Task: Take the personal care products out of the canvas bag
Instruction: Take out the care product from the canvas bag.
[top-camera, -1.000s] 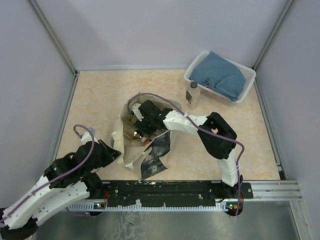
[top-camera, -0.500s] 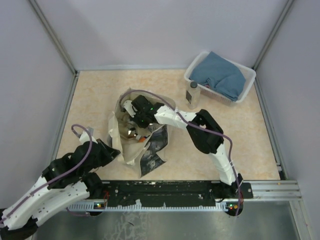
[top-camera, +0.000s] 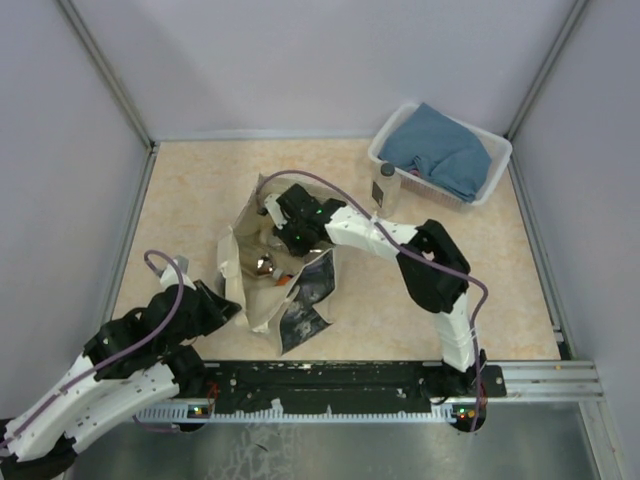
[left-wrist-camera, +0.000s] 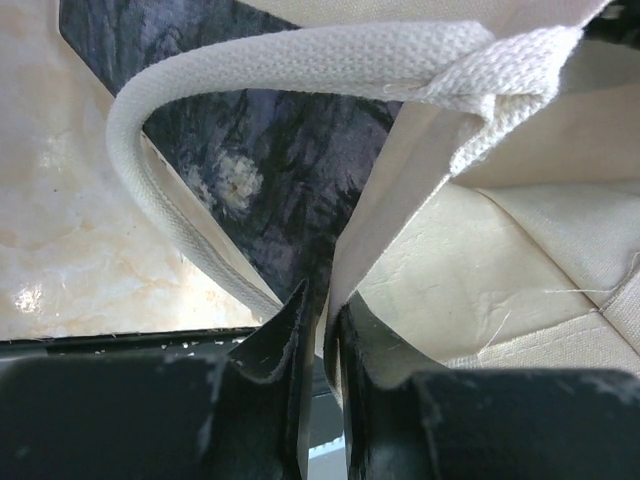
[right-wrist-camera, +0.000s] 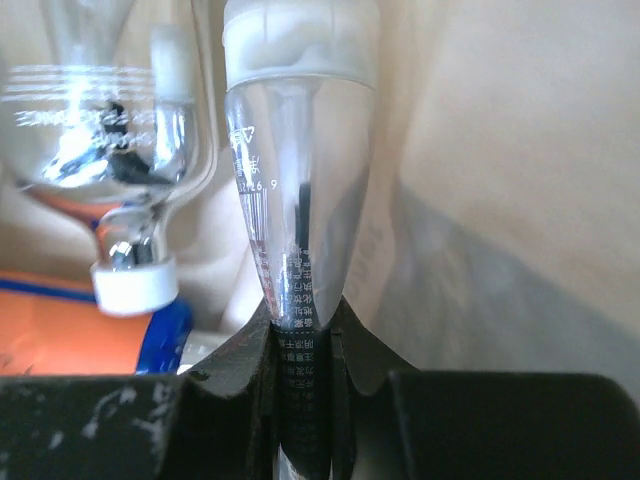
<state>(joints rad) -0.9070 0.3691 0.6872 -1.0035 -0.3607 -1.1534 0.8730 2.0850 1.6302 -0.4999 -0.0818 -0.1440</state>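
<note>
Left tool (left-wrist-camera: 320, 315) clamped on near-left rim of canvas bag (top-camera: 238, 270). Right tool (right-wrist-camera: 300, 325) inside bag, clamped on silver tube (right-wrist-camera: 298, 150).

Mouth of canvas bag (top-camera: 237, 272) open: right gripper (right-wrist-camera: 300, 330) and silver tube (right-wrist-camera: 300, 150) fill only part of it, silver bottle (right-wrist-camera: 100, 120) just beside. Open tabletop (top-camera: 190, 190) far-left; basket (top-camera: 497, 175) far-right.

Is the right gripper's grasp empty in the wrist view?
No, the right gripper is clamped on a silver tube with printed text.
</note>
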